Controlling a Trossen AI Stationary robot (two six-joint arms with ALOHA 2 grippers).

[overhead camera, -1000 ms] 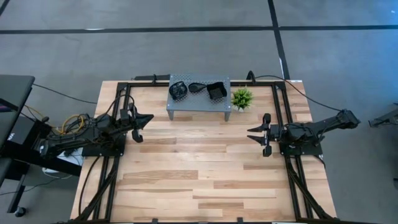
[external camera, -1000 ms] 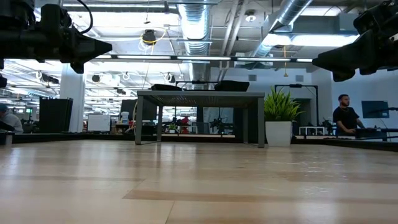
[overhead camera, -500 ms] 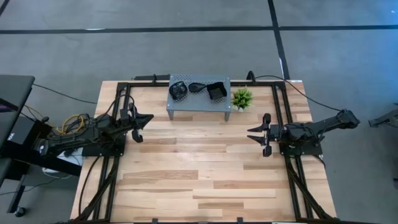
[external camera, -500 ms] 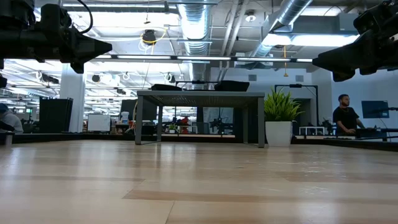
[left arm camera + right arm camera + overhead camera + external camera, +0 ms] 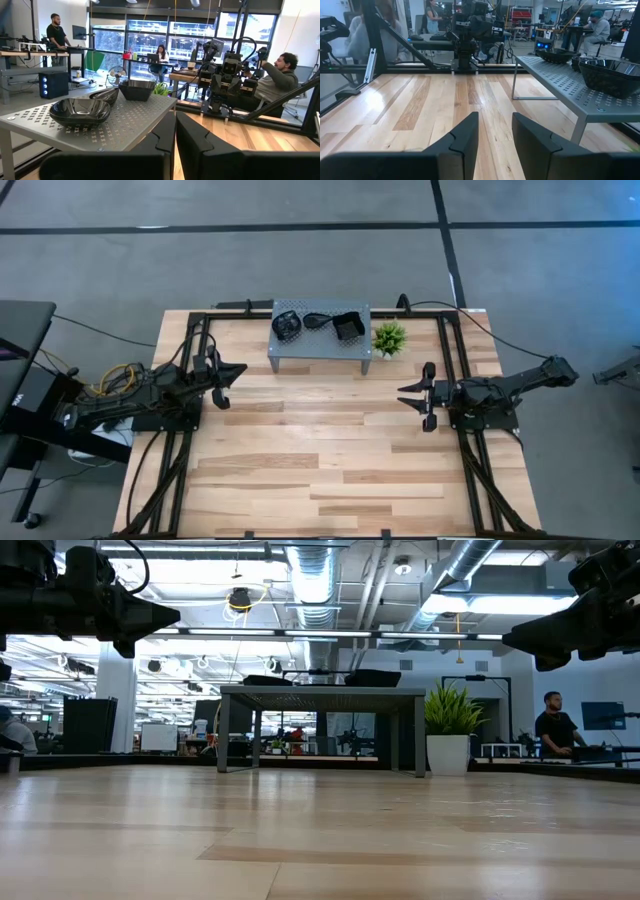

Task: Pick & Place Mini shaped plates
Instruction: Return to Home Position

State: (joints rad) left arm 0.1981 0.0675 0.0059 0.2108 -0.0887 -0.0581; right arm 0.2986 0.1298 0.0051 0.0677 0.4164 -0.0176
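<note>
Now left claw (image 5: 175,117) pressed together, empty; right claw (image 5: 495,116) slightly spread, empty; plates (image 5: 347,327) on stand (image 5: 320,346).

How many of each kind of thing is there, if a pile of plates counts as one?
Black plate piles: 3 (round pile, leaf pile, square pile)
Grey stand: 1
Green plant: 1
Robot hands: 2 (left hand, right hand)
Total: 7
</note>
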